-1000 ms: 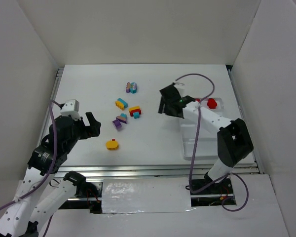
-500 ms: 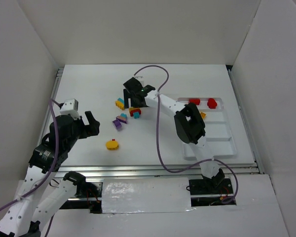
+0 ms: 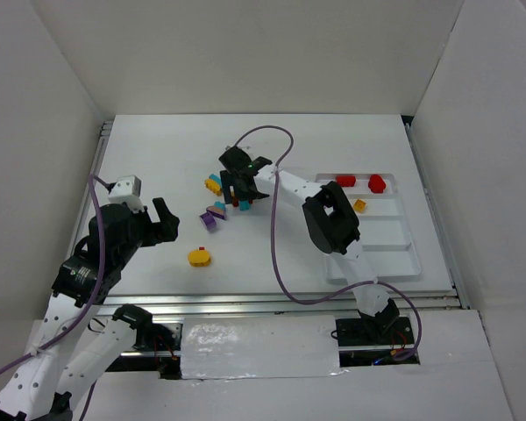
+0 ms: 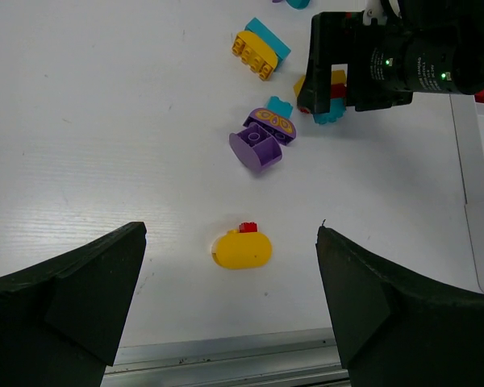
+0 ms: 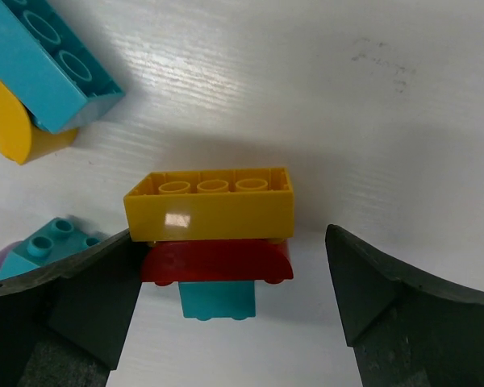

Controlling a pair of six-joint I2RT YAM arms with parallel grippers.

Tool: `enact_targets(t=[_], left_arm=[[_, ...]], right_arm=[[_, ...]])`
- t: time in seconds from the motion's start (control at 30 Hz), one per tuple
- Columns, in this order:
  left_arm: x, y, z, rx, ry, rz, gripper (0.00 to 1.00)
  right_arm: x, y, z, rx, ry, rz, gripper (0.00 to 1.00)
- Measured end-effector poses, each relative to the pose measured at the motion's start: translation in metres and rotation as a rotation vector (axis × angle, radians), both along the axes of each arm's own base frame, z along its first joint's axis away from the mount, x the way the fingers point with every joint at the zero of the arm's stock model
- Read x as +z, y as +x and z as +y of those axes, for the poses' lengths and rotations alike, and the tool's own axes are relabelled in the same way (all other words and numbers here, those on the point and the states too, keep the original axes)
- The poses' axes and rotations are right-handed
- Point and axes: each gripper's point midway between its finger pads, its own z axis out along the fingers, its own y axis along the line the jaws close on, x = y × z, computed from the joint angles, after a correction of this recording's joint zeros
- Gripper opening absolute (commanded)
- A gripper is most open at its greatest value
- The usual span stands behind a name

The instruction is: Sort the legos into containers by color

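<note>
- The right end effector (image 5: 230,234) is wide open, low over the white counter (image 5: 403,97), and it has hold of nothing.
- Between its two fingers stands a small stack of legos (image 5: 214,234): a yellow brick (image 5: 210,205), a red brick (image 5: 216,263) under it and a teal brick (image 5: 218,301) last.
- In the wrist view, the finger on the left side (image 5: 64,306) is just beside the end of the stack; I cannot tell if it touches. The finger on the right side (image 5: 403,298) is apart from the stack, with a strip of bare counter between.
- Ahead of the left-side finger lies a teal-and-yellow pair (image 5: 40,72). Close outside this finger there is a small teal piece (image 5: 55,235), which sits on a purple cluster (image 4: 258,145).
- The white tray (image 3: 403,263) is well apart from the right end effector, on its right in the top view. Its far compartment has two red bricks (image 3: 345,181), and the next compartment has one orange brick (image 3: 359,205).
- The left end effector (image 4: 230,232) is opened fully, holds nothing and hovers above the counter.
- Just ahead of the gap between its fingers lies a rounded yellow piece (image 4: 242,248) with a little red part on it.
- Further ahead of it are the purple cluster, then the teal-and-yellow pair, with the right end effector to the right of both.
</note>
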Motion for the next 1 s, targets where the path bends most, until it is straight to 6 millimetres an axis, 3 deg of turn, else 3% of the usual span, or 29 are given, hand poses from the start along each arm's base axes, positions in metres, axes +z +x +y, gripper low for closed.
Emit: enact_targets(t=[0.27, 0.37, 0.47, 0.57, 0.67, 0.73, 0.9, 1.0], left_arm=[[0.0, 0.0, -0.001, -0.007, -0.003, 0.001, 0.99], [0.0, 0.0, -0.001, -0.007, -0.003, 0.0, 0.99], [0.002, -0.001, 0.001, 0.004, -0.003, -0.008, 0.99], [0.006, -0.002, 0.009, 0.042, 0.002, -0.028, 0.99], [0.009, -0.004, 0.018, 0.084, 0.007, -0.048, 1.0], [0.013, -0.006, 0.022, 0.1, 0.005, -0.066, 0.99], [0.013, -0.006, 0.023, 0.108, 0.009, -0.066, 1.0], [0.013, -0.007, 0.023, 0.108, 0.008, -0.067, 1.0]], right_arm=[[-0.007, -0.012, -0.007, 0.008, -0.006, 0.006, 0.99], [0.002, -0.018, -0.012, 0.002, -0.021, -0.013, 1.0], [0.024, -0.025, -0.008, 0.013, -0.005, -0.055, 1.0], [0.061, -0.041, 0.008, 0.059, 0.045, -0.111, 1.0], [0.097, -0.063, 0.041, 0.146, 0.119, -0.169, 0.99], [0.108, -0.078, 0.063, 0.202, 0.149, -0.186, 0.99], [0.098, -0.096, 0.109, 0.298, 0.158, -0.177, 0.97], [0.073, -0.094, 0.115, 0.309, 0.124, -0.146, 0.95]])
